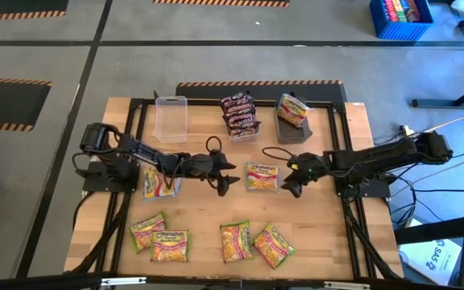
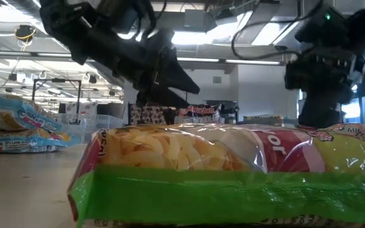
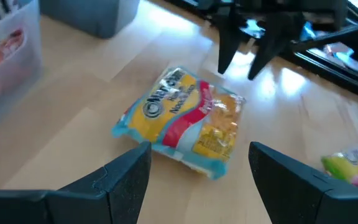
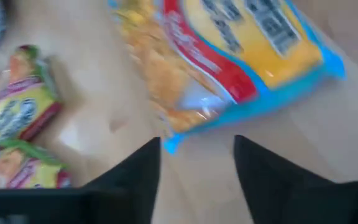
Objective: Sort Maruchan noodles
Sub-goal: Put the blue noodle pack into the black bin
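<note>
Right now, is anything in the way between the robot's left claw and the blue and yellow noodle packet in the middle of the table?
No, nothing visible blocks it. The left end effector is open, with bare wood between it and the blue-edged noodle packet. The right end effector hangs at the packet's other side.

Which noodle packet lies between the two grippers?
The blue-edged yellow packet at the table's middle, lying flat between the open left gripper and the right gripper. The other blue-edged packet lies under the left arm; the green-edged ones lie along the near edge.
</note>
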### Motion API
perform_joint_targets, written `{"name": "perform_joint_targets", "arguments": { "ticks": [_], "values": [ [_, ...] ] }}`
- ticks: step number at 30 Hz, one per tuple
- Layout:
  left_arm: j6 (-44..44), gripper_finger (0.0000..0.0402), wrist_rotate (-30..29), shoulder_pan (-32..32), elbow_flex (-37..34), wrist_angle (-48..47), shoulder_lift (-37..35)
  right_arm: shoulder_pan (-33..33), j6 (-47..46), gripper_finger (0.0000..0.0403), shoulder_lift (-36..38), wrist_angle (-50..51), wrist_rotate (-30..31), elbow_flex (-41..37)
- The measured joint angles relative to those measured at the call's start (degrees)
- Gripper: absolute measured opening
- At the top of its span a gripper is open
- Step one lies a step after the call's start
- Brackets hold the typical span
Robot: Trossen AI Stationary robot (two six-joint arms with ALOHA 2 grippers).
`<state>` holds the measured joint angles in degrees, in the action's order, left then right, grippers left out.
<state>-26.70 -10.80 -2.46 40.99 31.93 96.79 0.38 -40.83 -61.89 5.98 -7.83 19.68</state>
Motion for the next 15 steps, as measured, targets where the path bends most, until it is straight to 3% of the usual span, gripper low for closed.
{"name": "perform_joint_targets", "arguments": {
  "ticks": [7,15],
  "values": [
    [-6.06,0.0263,2.03,2.26,-0.02,1.13,4.68,-0.02,-3.02,0.0314,0.02,-6.37,2.73,-4.26],
    [-7.79,0.0263,3.38,2.00,1.57,4.99,8.96,-0.02,-10.34,0.0326,-0.24,-12.51,3.90,-7.42]
  ]
}}
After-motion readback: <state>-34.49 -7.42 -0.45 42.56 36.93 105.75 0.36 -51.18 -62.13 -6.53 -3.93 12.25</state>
